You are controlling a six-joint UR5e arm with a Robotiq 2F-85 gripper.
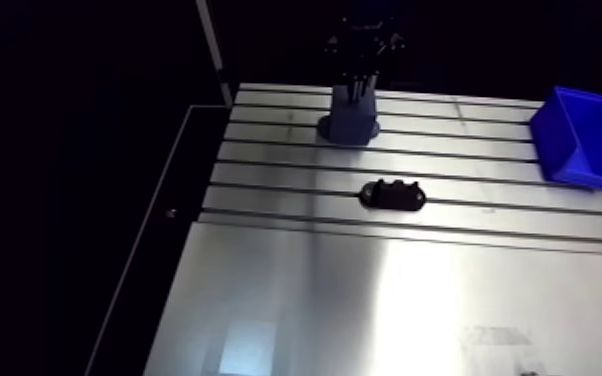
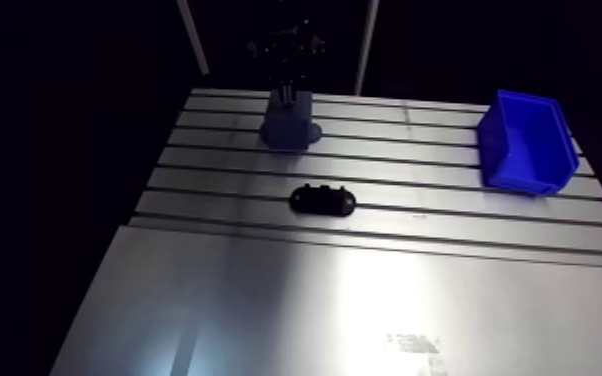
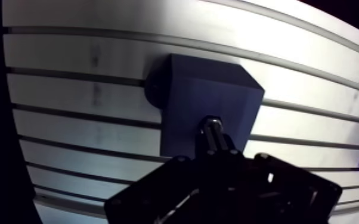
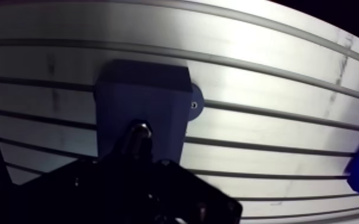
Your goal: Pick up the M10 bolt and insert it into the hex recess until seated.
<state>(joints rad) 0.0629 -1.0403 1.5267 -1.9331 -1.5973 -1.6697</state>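
- No text, number, brand or sign can be read anywhere.
- A faint dark mark (image 2: 410, 343) sits on the smooth near part of the slotted aluminium table (image 2: 265, 300). It may be printing, but it is too blurred to read.
- The dark blue block-shaped plastic fixture (image 3: 209, 95), the shiny steel M10 bolt (image 3: 212, 124) over it and the bright blue plastic bin (image 2: 520, 150) carry nothing legible.

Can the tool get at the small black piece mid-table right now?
Probably yes. The black piece lies alone on the open table, with nothing over or against it. The tool hangs over the blue block just behind.
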